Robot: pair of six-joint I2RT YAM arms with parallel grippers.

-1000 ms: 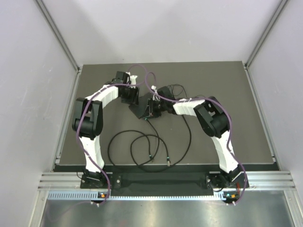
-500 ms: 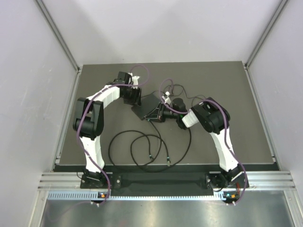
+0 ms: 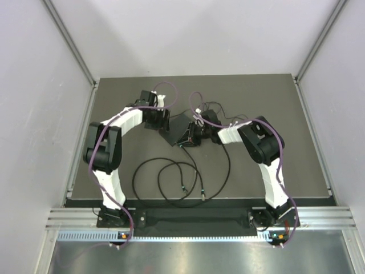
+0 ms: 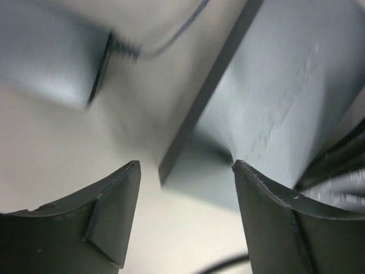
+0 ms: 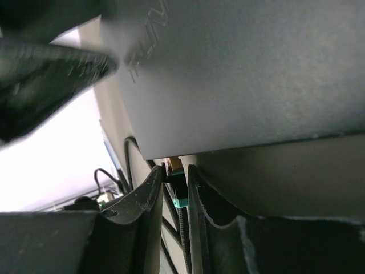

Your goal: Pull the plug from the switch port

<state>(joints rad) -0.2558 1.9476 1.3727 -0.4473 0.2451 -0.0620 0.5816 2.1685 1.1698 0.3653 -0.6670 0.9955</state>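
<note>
The switch [image 3: 179,129] is a flat black box lying on the dark mat between my two grippers. In the left wrist view its corner [image 4: 188,165] sits between the spread fingers of my left gripper [image 4: 185,165], which is open and holds nothing. My left gripper [image 3: 165,121] stands at the switch's left side. My right gripper [image 5: 175,169] is shut on the plug [image 5: 178,188], a black connector with a teal clip. Its amber tip shows right at the lower edge of the switch [image 5: 239,74]. From above, my right gripper [image 3: 193,136] is at the switch's right edge.
A thin black cable [image 3: 171,177] loops over the mat in front of the switch, with loose ends near the front edge [image 3: 202,197]. Purple arm cables [image 3: 197,100] arch above both wrists. Grey walls enclose the mat on three sides.
My left gripper has opened and let go of the switch. The right gripper, still shut on the plug, has shifted slightly right, and the switch has turned a little with it.
</note>
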